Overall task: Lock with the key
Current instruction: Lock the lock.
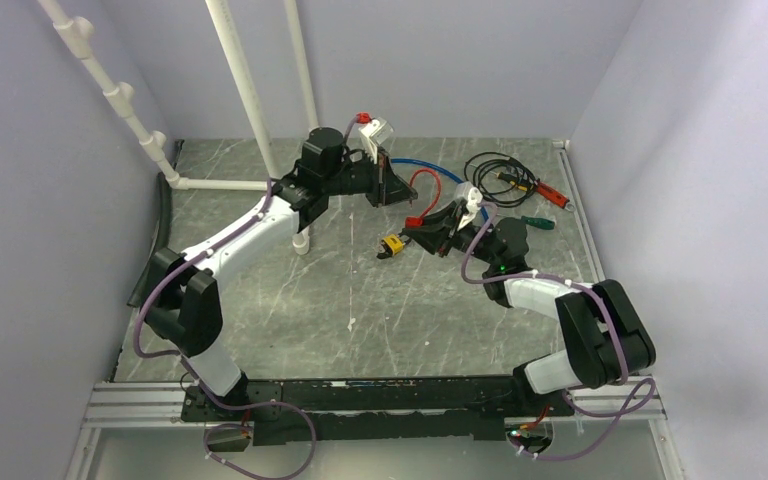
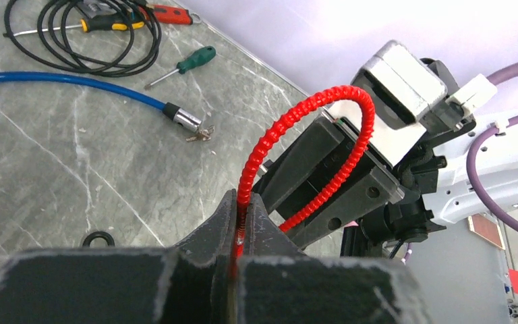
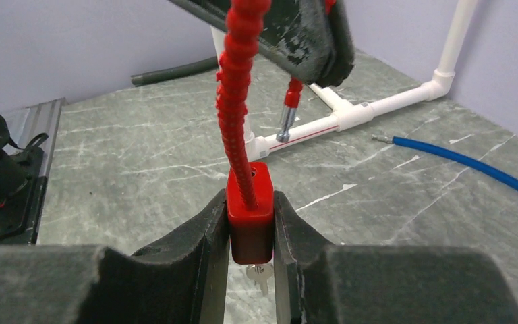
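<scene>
A red cable lock hangs between my two grippers above the table. My right gripper [image 3: 251,202] is shut on its red block body [image 3: 249,219], and a small silver key [image 3: 260,273] shows just under the body. The ribbed red cable [image 3: 236,101] rises from the body to my left gripper [image 2: 241,206], which is shut on the cable [image 2: 324,101] near its free end. The cable's metal tip [image 3: 288,116] hangs loose below the left fingers [image 3: 297,40], apart from the body. In the top view both grippers, left [image 1: 396,188] and right [image 1: 422,230], meet at mid-table.
A yellow padlock [image 1: 392,246] lies just left of the right gripper. A blue cable [image 2: 74,81] with keys at its end [image 2: 201,133], a black coiled cable [image 1: 500,178], screwdrivers [image 2: 189,62] and a black ring [image 2: 98,239] lie on the table. White pipes [image 1: 250,185] stand at the back left.
</scene>
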### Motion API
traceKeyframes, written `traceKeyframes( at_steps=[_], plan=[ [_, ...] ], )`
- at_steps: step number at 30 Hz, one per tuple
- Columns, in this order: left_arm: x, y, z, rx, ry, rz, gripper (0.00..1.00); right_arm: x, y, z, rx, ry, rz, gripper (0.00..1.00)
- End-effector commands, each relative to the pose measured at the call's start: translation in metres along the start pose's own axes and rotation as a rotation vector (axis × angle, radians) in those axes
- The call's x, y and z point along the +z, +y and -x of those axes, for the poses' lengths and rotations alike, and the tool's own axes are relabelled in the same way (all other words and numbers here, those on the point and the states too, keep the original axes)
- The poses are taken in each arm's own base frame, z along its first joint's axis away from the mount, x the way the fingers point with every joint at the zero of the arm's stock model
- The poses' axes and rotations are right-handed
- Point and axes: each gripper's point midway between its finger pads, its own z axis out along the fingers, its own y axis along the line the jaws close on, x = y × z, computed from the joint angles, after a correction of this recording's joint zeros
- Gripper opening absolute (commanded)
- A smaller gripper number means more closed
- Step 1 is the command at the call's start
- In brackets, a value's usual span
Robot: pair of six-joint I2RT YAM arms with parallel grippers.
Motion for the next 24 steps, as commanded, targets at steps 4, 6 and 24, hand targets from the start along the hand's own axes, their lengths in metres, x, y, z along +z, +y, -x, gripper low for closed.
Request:
traceKeyframes(
  at_steps=[4, 6, 24],
  plan=[
    [-0.003, -0.022, -0.002, 0.027, -0.003, -0.085, 0.0, 0.007, -0.002, 0.021, 0.053, -0.081, -0.01, 0.0],
    [-0.003, -0.022, -0.005, 0.027, 0.004, -0.084, 0.0, 0.007, -0.002, 0.021, 0.064, -0.083, -0.01, 0.0],
    [0.004, -0.021, -0.023, 0.031, 0.04, -0.088, 0.0, 0.004, -0.009, 0.019, 0.13, -0.087, -0.019, 0.0]
  ],
)
